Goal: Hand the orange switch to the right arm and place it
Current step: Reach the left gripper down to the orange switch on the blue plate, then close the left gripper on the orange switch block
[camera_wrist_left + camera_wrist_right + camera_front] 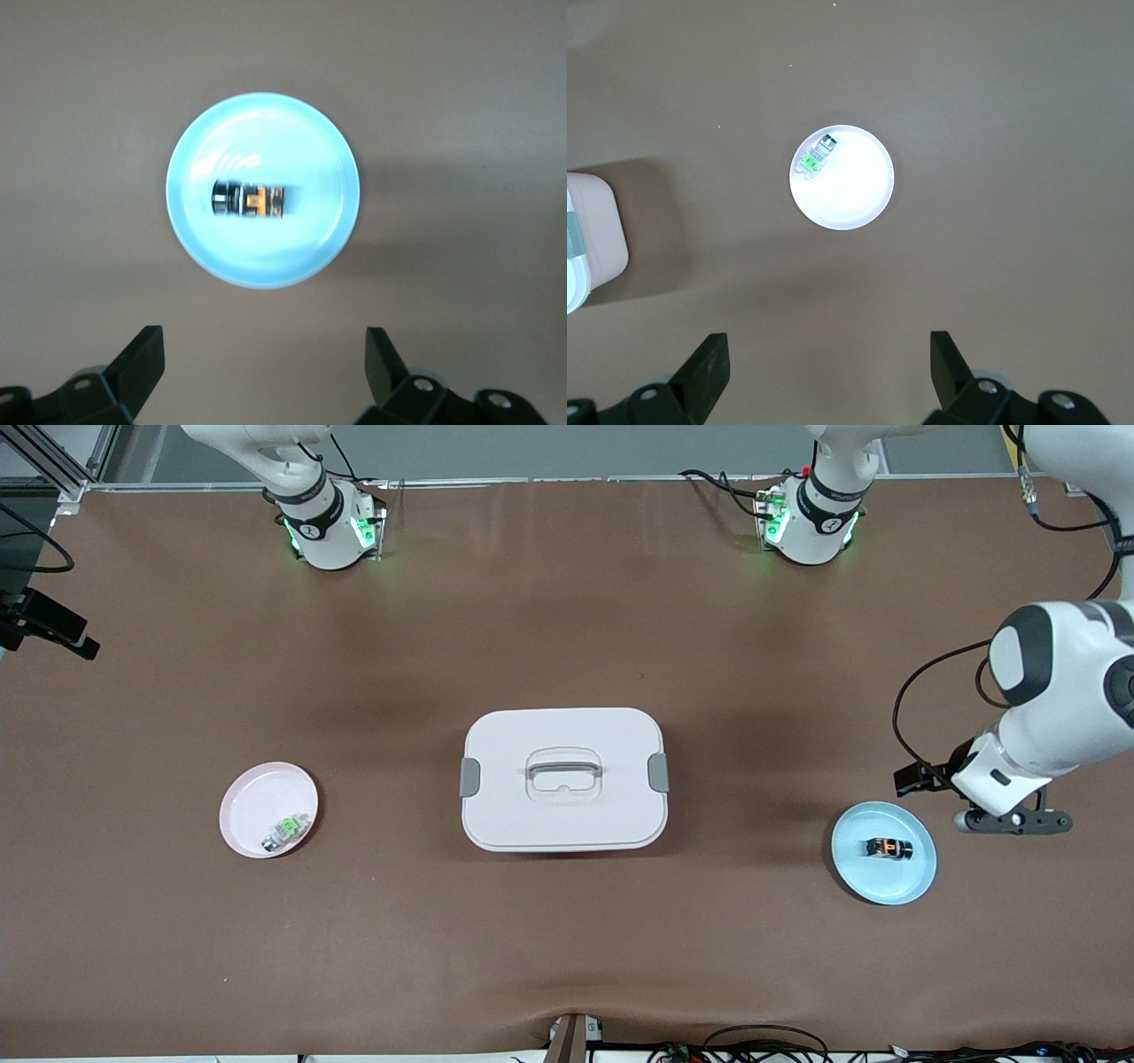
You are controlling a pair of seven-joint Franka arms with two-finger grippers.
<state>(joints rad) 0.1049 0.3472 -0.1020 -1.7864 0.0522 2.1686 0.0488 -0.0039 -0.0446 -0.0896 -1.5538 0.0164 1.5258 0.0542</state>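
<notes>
The orange switch [889, 849] [252, 199], a tiny black part with an orange middle and a silvery end, lies on its side in the middle of a light blue plate [886, 890] [266, 266] toward the left arm's end of the table. My left gripper [1016, 821] [264, 345] hangs open and empty over the bare table just beside that plate. My right gripper [829, 347] is mostly out of the front view. In the right wrist view it is open and empty, high over the table near the pink plate [855, 190]. Of the right arm, only the base [323, 522] and part of the gripper show in the front view.
The pink plate [252, 802] toward the right arm's end holds a small clear-and-green part [285, 831] [816, 158] near its rim. A white lidded box [564, 779] [589, 239] with grey clasps and a handle stands at the table's middle. Cables lie along the front edge.
</notes>
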